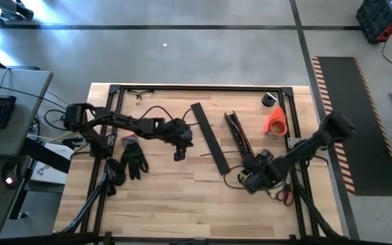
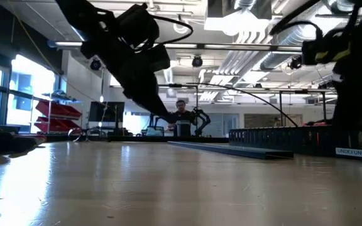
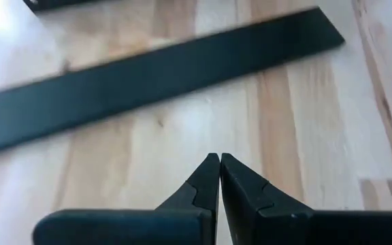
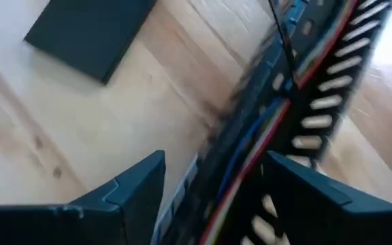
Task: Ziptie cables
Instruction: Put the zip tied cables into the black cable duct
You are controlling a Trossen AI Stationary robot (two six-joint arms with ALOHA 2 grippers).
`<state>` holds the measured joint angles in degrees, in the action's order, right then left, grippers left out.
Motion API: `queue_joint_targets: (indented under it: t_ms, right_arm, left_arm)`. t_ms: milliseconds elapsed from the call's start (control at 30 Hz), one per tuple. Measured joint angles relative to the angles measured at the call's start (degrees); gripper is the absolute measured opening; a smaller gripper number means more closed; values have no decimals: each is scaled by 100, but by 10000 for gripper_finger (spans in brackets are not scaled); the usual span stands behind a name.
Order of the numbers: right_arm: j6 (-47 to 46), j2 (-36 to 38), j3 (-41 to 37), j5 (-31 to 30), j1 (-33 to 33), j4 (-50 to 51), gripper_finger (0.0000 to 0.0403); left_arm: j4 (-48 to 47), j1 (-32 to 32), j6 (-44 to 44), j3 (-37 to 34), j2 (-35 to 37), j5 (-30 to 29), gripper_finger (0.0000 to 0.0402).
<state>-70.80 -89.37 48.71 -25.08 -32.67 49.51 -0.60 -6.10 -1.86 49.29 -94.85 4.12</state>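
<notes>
The right gripper [image 4: 213, 197] was right down at the near end of the slotted channel bar [image 1: 239, 136], and the cables [image 4: 267, 139] ran straight away from its fingers [image 4: 131, 187], laid along the bar's length. In the right wrist view the bundle passed between the two fingers, which stood wide apart on either side; whether they touched the bar or wires could not be told. So the long axis of the cables lay fore-and-aft through the gap, and I'd judge the fingers needed only to close across it. The right arm was plainly the nearer one. The left gripper [image 1: 180, 144] hung over the middle of the desk [image 1: 175, 204], well apart from the cables, beside the flat black strip [image 3: 155, 71], its fingers [image 3: 206, 187] clenched together on nothing.
</notes>
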Motion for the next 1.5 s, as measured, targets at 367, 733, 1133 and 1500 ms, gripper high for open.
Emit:
queue_joint_targets:
  t_ms: [367,733,1133,1500]
  right_arm:
    - [1001,283,-1001,786,735,-1317,107]
    - [1932,276,-210,55,754,-194,1]
    - [4272,277,733,185,716,-1614,0]
    - [4545,-700,479,752,516,-3572,0]
  left_arm:
    - [180,361,423,-531,11,-345,0]
    - [199,803,712,-532,617,-970,0]
    - [-733,2022,1517,-530,2610,-2477,0]
    - [-971,3169,2423,-526,2752,-3270,0]
